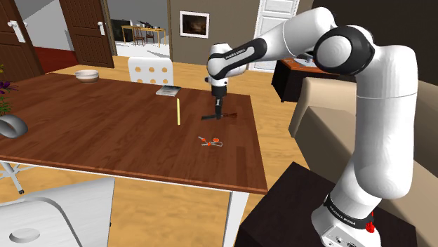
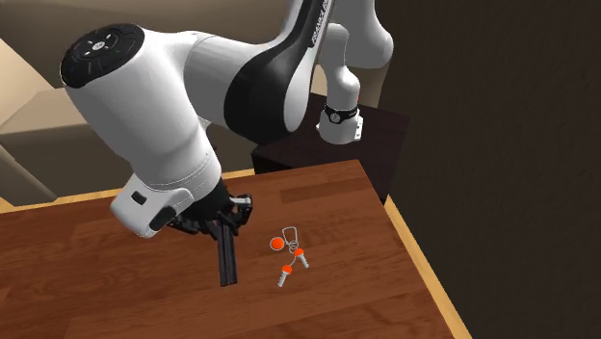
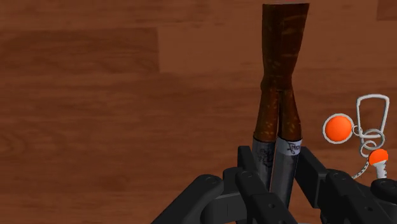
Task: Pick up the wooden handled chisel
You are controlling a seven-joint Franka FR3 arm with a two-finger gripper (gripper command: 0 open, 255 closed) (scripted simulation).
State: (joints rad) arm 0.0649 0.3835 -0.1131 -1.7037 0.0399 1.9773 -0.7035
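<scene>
Wood-grain table (image 1: 105, 133), claw (image 3: 278, 170) clamped tight on the chisel (image 3: 280, 83) by its metal end, handle poking out. Guessing that keeps it clear of the keyring (image 3: 338, 127) alongside.

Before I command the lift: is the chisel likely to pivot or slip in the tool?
Likely stiff: the chisel looks rigid along its length. It may pivot, since the tool clasps its grey end and the long brown handle sticks out far. The smooth grey part could slip.
</scene>
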